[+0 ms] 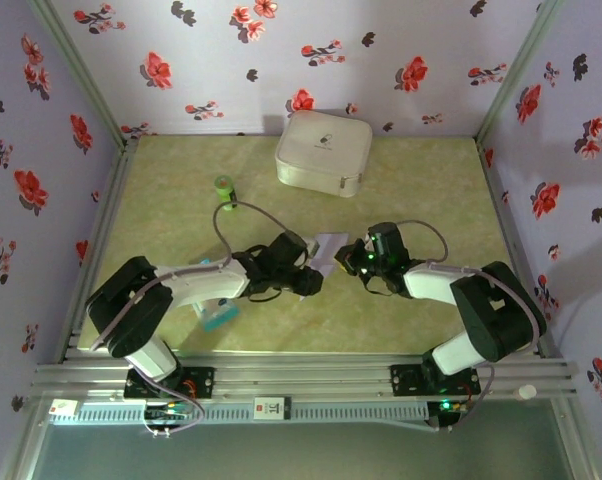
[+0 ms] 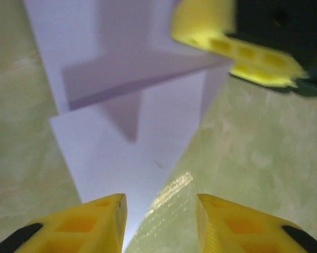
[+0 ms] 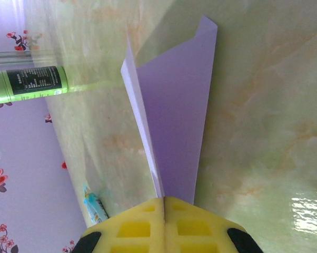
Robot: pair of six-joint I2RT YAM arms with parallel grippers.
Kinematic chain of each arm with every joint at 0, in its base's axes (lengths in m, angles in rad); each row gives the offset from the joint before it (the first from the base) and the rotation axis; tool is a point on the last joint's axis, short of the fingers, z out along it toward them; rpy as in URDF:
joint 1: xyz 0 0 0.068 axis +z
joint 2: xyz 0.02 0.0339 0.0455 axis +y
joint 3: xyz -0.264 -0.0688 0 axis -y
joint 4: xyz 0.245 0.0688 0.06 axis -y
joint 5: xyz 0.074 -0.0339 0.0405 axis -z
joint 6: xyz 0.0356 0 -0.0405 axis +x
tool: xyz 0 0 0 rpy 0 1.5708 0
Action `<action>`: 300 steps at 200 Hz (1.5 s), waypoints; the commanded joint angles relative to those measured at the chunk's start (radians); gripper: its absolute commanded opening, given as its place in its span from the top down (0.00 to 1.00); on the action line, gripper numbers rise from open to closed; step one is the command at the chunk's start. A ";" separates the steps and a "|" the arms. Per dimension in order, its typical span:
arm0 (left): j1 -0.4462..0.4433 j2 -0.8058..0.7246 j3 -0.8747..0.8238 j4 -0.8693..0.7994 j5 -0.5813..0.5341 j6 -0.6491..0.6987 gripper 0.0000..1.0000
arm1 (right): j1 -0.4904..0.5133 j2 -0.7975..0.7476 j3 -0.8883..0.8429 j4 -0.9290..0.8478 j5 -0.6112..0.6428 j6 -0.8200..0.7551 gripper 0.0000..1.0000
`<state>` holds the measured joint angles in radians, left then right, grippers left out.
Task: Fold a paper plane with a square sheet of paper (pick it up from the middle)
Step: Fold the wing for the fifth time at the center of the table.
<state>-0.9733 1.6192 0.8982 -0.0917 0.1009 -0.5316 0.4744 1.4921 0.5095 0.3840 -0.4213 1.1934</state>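
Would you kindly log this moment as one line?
right pincer: shut on paper | left pincer: open, at paper | paper: partly folded

No legible text, even on green bottle (image 3: pixel 29 84).

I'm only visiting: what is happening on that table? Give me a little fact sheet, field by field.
Being folded: lavender paper, partly folded, one flap lifted
Right arm: right pincer shut on the lavender paper
Left arm: left pincer open, at the paper's edge, gripping nothing
Back of table: white case
Also there: green bottle, blue-and-white packet
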 commanded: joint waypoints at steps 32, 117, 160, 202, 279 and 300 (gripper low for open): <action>-0.097 0.085 0.114 -0.152 -0.265 0.154 0.58 | 0.015 0.005 -0.006 0.006 0.029 0.061 0.96; -0.147 0.162 0.160 -0.176 -0.416 0.245 0.51 | 0.021 0.029 -0.009 0.038 0.015 0.083 0.95; -0.164 0.189 0.177 -0.184 -0.446 0.268 0.54 | 0.021 0.028 -0.009 0.039 0.014 0.088 0.95; -0.180 0.213 0.196 -0.204 -0.486 0.275 0.58 | 0.022 0.026 -0.011 0.036 0.013 0.089 0.95; -0.194 0.239 0.212 -0.231 -0.532 0.288 0.69 | 0.023 0.019 -0.012 0.025 0.015 0.085 0.95; -0.196 0.240 0.214 -0.234 -0.540 0.291 0.70 | 0.023 0.017 -0.012 0.023 0.015 0.084 0.94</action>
<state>-1.1591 1.8404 1.0863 -0.2947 -0.3935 -0.2569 0.4904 1.5112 0.5095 0.3981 -0.4145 1.2682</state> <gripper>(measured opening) 0.311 0.057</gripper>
